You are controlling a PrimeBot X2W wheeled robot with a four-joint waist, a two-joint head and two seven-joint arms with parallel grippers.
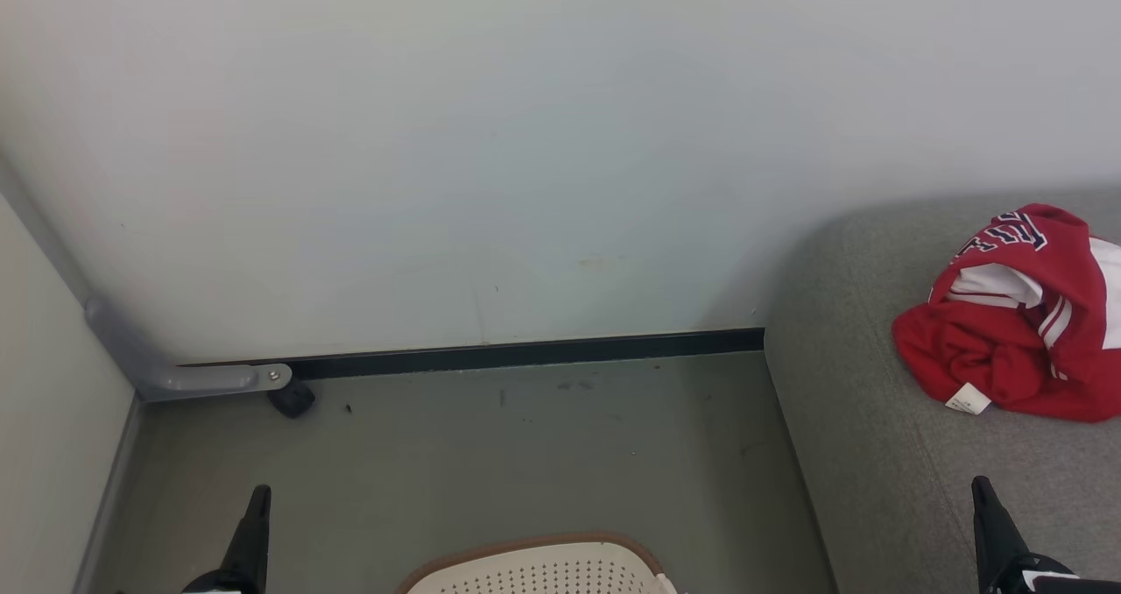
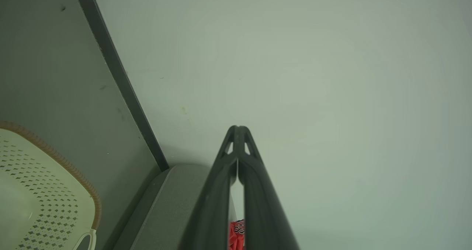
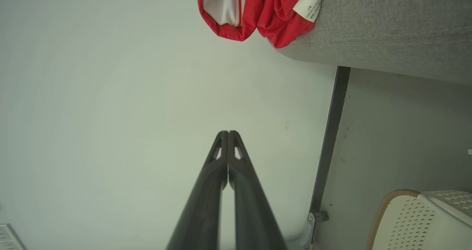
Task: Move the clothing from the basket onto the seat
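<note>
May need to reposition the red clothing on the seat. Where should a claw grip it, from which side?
On the clothing, probably pinch the bunched red fold above the white tag, from above with the right claw: it lies crumpled, nearest that side.

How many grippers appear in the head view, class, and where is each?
2. The left gripper stands at lower left over the floor; the right gripper at lower right over the seat. None seems hidden.
</note>
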